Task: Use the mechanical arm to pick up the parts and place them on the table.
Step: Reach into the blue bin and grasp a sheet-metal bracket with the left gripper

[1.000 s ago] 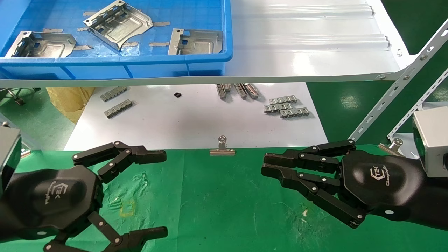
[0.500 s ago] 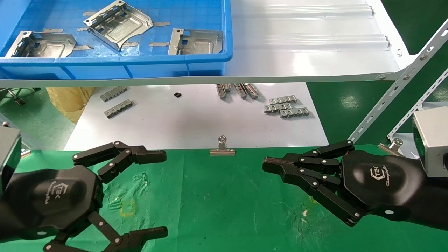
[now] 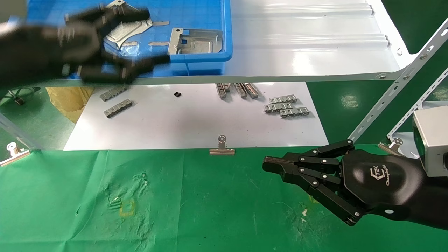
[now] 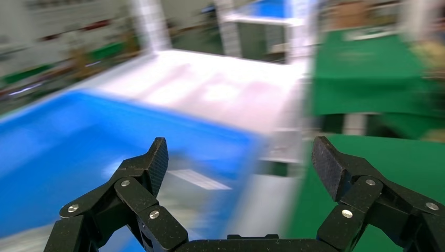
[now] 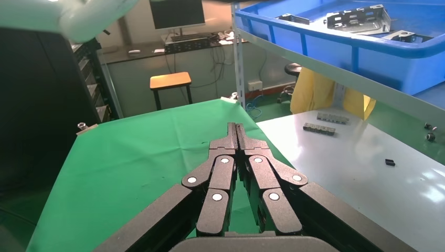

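Observation:
My left gripper is open and empty, blurred, up over the front rim of the blue bin; its wrist view shows both fingers spread wide. One silvery part lies in the bin to its right. A second part shows partly behind the hand. Other parts in the bin are hidden by the arm. My right gripper is shut and empty, high over the green table; its wrist view shows the fingertips pressed together. Parts in the bin also show there.
The bin sits on a white shelf above a glossy white sheet with grey toothed strips. A binder clip sits at the cloth's far edge. Slotted metal struts rise at the right.
My left arm has swung up from the green table to the blue bin, still open. My right gripper closed its fingers a second ago and has stayed put since.

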